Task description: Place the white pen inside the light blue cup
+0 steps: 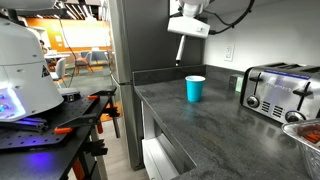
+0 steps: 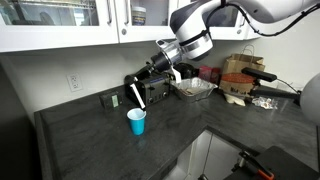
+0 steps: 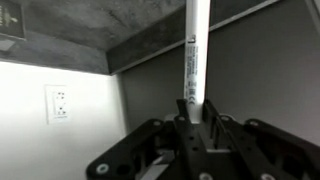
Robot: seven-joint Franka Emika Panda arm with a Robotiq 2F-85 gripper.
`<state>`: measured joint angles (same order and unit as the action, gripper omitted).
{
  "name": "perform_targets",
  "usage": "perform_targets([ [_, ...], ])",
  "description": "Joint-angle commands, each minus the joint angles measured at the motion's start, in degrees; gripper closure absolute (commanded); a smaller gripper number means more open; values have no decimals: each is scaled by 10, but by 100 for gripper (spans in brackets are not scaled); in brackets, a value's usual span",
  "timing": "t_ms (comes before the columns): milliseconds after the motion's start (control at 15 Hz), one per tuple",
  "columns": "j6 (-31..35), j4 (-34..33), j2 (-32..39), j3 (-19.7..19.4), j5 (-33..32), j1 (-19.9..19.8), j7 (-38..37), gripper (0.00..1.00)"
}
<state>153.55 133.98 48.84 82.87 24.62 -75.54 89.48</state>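
White pen (image 3: 193, 60), its print unreadable, clamped in the jaws.

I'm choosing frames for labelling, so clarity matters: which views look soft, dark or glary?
Wrist view: the white pen looks soft and washed out, and the claw holding it is dark and murky. In an exterior view the light blue cup is clear, the toaster catches bright reflections, and the lit room behind is overbright.

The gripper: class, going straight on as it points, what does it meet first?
Likely the upright grey panel beyond the counter, with the tip of the white pen in the gripper touching first. The light blue cup is outside the wrist view, so the line seems to miss it; depth is unclear.
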Motion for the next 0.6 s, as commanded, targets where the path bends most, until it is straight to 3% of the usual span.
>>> perform_targets([
  [0, -38, -31, 52, -20, -50, 24, -27, 95],
  [533, -63, -144, 112, -77, -103, 110, -33, 95],
])
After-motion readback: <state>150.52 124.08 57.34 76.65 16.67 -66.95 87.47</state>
